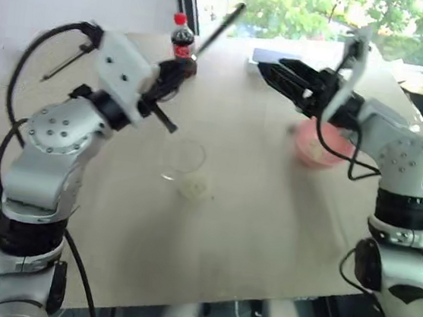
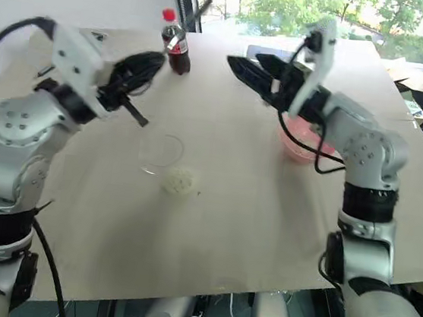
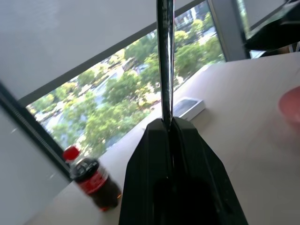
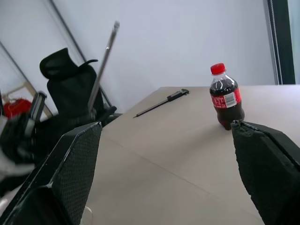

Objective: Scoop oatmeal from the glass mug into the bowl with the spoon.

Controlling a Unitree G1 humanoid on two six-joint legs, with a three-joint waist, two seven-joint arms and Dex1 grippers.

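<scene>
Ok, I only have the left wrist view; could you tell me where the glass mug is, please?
Observer: The glass mug is on the table, between the arms, nearer the left one.
Operator: Thanks. Is the oatmeal inside it?
Observer: A small heap of oatmeal lies inside the mug, at the bottom.
Operator: And the right gripper?
Observer: The right gripper is open and empty, above the table.

Shiny metal spoon (image 3: 165, 61), clear glass mug (image 1: 183, 160), grainy oatmeal (image 1: 195, 186), smooth pink bowl (image 1: 321, 149), matt tabletop (image 1: 250, 224).
</scene>
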